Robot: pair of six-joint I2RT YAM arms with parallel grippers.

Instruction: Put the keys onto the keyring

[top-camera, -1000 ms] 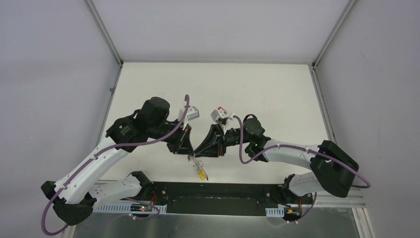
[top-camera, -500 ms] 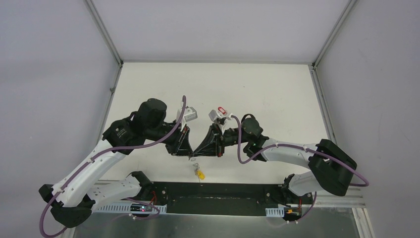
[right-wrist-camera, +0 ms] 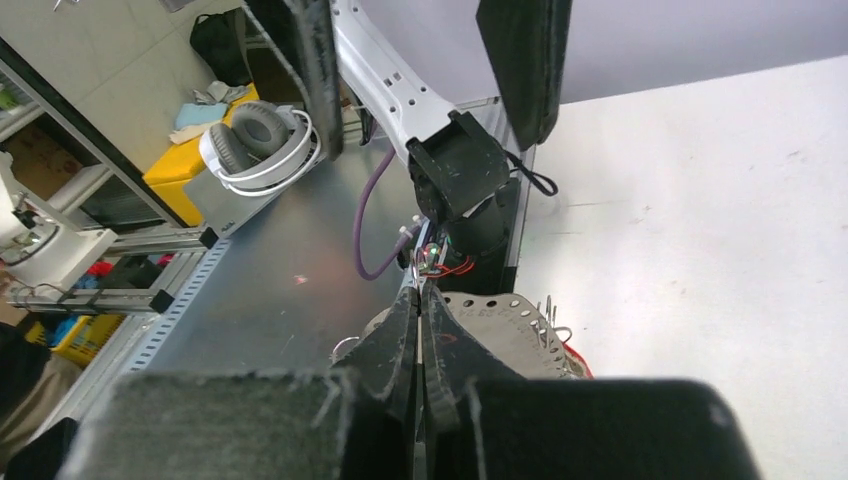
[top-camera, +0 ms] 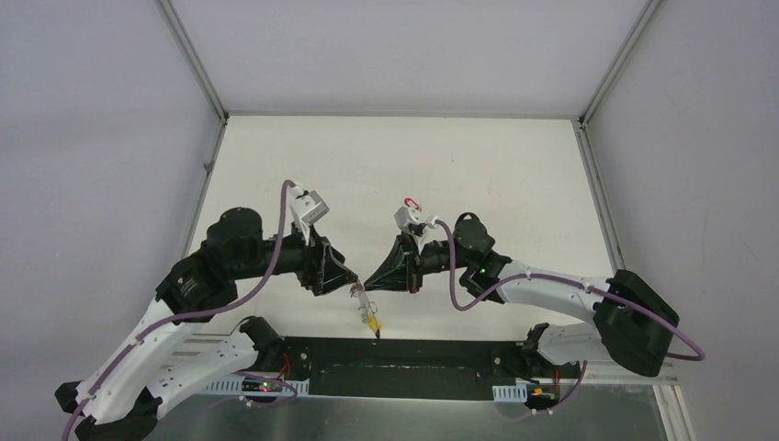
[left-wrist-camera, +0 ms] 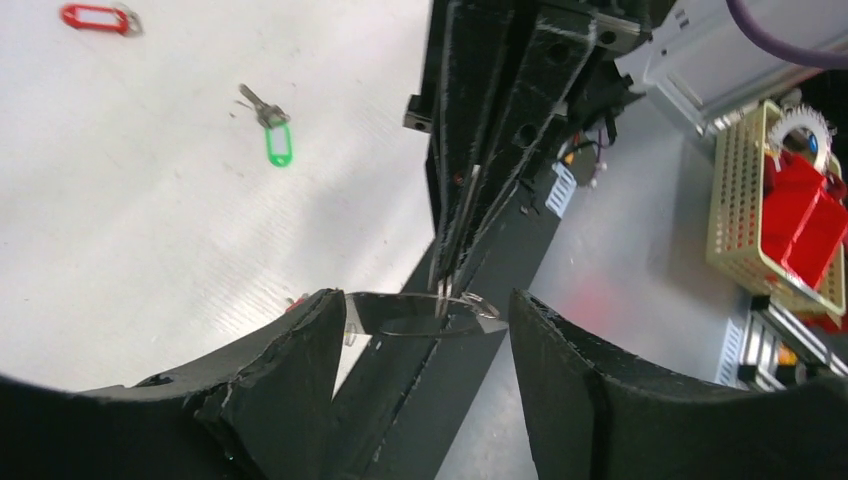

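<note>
The keyring (left-wrist-camera: 410,333), a flat metal plate with holes along its rim, hangs in the air pinched at its edge by my right gripper (top-camera: 369,282), whose fingers (left-wrist-camera: 452,230) are shut on it. My left gripper (left-wrist-camera: 425,305) stands open, a finger on each side of the plate without touching it. Just below the grippers sits a key with a yellow tag (top-camera: 372,322); I cannot tell whether it hangs on the plate. A green-tagged key (left-wrist-camera: 278,140) and a red-tagged key (left-wrist-camera: 95,17) lie on the white table. In the right wrist view the right gripper (right-wrist-camera: 420,292) is pressed shut.
The black base rail (top-camera: 413,354) runs along the near table edge right below the grippers. The red-tagged key (top-camera: 412,203) lies behind the right wrist. Off the table are a yellow basket (left-wrist-camera: 765,215) and white headphones (right-wrist-camera: 255,140). Grey walls enclose the table.
My left gripper has opened, let go of the keyring and risen a little. The right gripper stays shut on the keyring.
</note>
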